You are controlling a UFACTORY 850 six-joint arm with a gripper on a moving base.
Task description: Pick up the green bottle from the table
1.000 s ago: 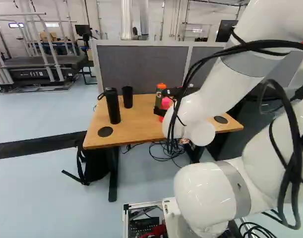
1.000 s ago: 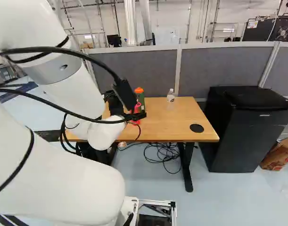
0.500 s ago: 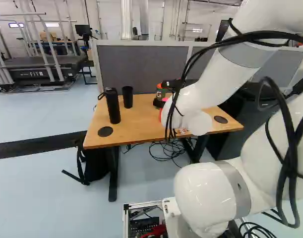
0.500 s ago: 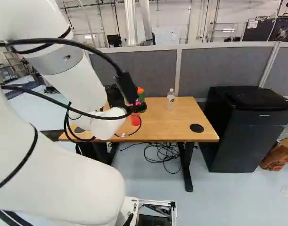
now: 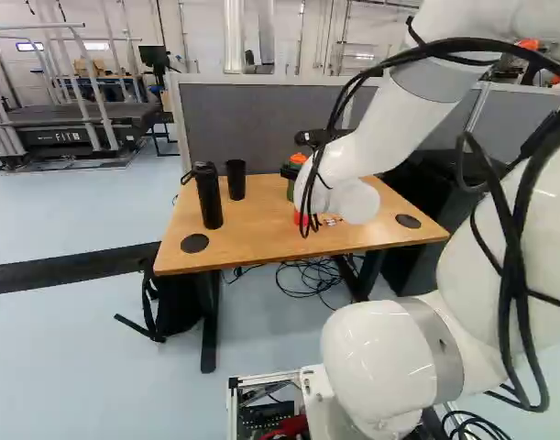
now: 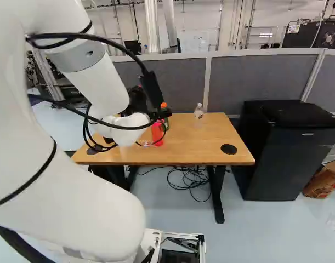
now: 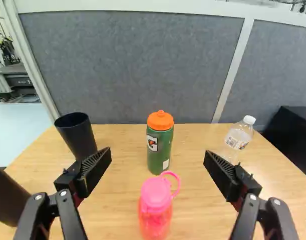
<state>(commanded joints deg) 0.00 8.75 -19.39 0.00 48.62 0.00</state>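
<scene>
The fingers are spread wide. The green bottle is seen ahead, midway between them.

A pink bottle stands on the desk between the gripper and the green bottle, in the way of a low, straight approach. Bare wood lies to both sides of this pair. Toward the desk's far left corner stands a black cup, with a tall black bottle nearer the near edge. A clear bottle stands toward the far edge, on the right. Behind that edge, a grey partition closes off the back.
</scene>
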